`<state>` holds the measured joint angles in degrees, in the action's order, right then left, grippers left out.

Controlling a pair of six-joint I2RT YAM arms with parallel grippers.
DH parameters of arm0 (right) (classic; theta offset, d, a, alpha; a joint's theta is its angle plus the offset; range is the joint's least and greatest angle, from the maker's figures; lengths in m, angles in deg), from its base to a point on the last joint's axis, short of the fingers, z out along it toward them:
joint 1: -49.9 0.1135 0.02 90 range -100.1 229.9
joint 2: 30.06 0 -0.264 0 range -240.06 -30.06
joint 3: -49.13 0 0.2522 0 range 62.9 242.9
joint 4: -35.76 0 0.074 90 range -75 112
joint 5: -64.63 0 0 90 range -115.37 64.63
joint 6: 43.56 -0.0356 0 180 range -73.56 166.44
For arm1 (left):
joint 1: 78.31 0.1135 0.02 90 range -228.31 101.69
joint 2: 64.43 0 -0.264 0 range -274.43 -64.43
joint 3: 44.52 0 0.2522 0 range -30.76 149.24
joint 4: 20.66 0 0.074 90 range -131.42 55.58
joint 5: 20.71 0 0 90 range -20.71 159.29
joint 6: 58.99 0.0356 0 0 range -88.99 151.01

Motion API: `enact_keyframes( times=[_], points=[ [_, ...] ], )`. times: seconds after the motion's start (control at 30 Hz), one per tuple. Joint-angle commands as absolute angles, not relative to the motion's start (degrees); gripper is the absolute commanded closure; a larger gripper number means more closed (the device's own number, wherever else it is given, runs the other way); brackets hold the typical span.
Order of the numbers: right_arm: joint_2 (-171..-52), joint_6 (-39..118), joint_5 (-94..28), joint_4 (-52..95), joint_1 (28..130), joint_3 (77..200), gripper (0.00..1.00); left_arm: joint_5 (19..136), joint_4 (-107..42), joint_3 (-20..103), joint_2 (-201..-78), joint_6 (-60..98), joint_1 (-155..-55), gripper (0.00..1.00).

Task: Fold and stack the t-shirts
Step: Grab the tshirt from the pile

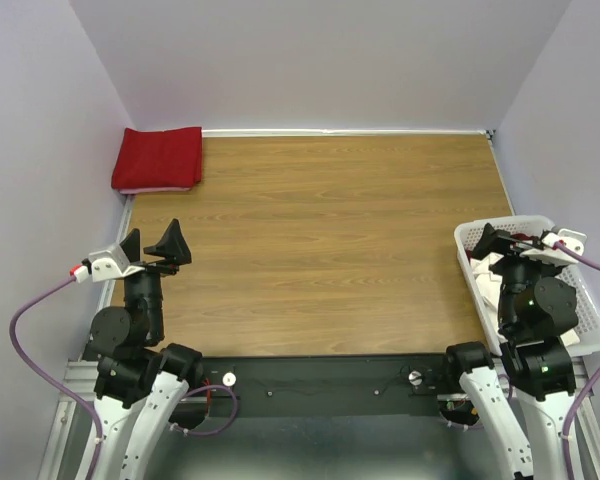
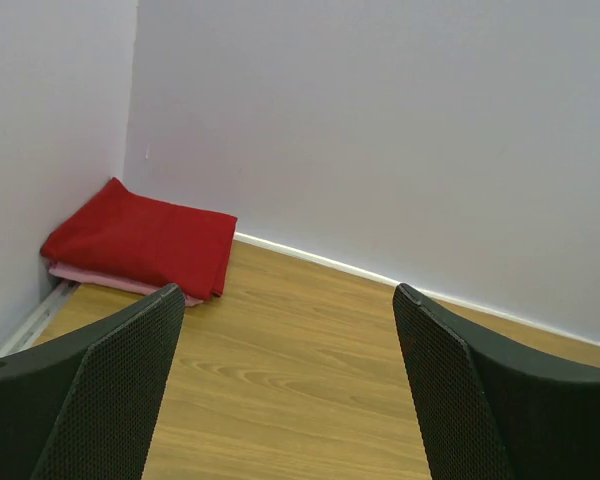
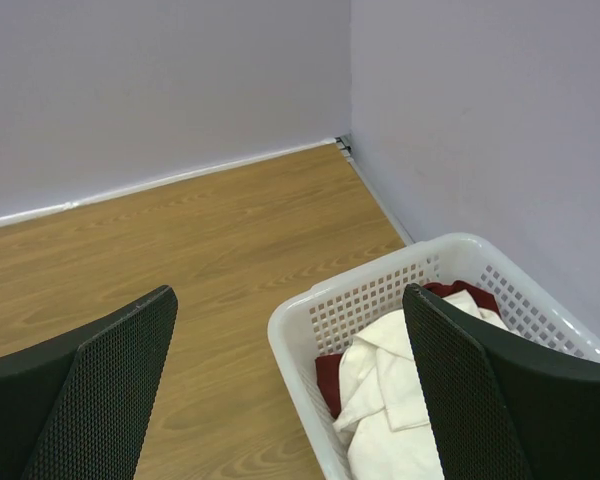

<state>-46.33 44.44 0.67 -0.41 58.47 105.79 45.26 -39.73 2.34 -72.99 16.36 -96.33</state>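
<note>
Red t-shirt (image 1: 158, 157), soft folded rectangle

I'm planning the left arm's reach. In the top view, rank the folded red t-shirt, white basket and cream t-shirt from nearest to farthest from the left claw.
1. Folded red t-shirt, far-left corner, just beyond the left claw.
2. White basket, far right side.
3. Cream t-shirt, inside the basket, past its near wall.
</note>
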Motion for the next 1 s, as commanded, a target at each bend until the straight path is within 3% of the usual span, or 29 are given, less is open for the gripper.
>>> enact_keyframes(
  times=[0.0,0.23,0.43,0.73,0.97],
  points=[
    [-45.6,44.3,1.4,0.6,58.6,106.2,0.00,43.7,-38.6,1.5,-72.3,15.9,-96.6,0.07],
    [-52.7,42.5,-3.9,0.6,58.6,107.4,0.00,45.6,-34.7,-2.8,-72.7,15.1,-96.6,0.07],
    [-66.9,35.4,-7.1,-1.8,58.5,111.8,0.00,49.4,-31.6,-5.2,-75.4,15.2,-96.6,0.08],
    [-90.9,24.6,12.2,-11.3,57.7,119.5,0.00,52.7,-31.3,-6.6,-75.2,14.4,-96.5,0.08],
    [-96.9,20.3,13.4,-12.3,47.4,118.6,0.01,53.8,-30.6,-6.7,-74.2,15.3,-96.6,0.08]
  ],
)
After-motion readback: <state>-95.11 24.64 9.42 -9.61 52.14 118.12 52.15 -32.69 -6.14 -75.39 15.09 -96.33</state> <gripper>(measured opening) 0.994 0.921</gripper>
